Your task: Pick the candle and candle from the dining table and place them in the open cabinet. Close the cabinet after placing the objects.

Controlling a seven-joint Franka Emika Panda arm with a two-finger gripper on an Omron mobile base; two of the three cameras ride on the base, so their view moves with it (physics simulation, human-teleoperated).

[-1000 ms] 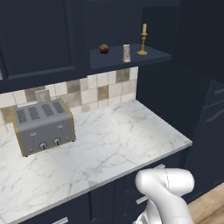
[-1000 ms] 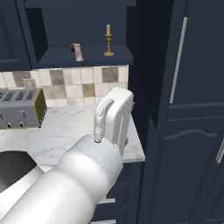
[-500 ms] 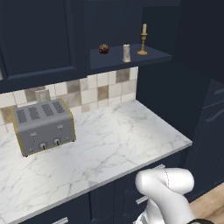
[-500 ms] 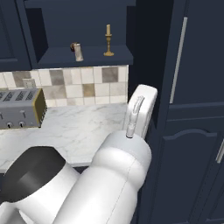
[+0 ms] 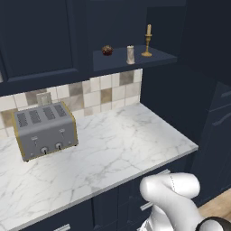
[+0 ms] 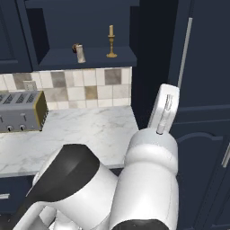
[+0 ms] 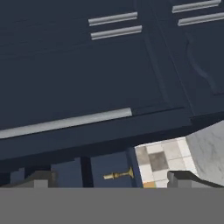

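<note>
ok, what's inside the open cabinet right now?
On the open cabinet shelf: a brass-holder candle, a grey-beige stub candle and a small dark round object. The deeper back corners are too dark to read.

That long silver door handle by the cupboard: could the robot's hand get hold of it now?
Probably yes. The hand is open, faces the handle, and nothing lies between them, though it hasn't touched it yet.

Both base views toward cabinet (image 5: pixel 131 61)

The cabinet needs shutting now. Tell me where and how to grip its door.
Take the slim vertical handle of the cabinet door, the open gripper coming from the front with a finger either side of it. It stands proud of a flat panel, so nothing else there offers a hold.
</note>
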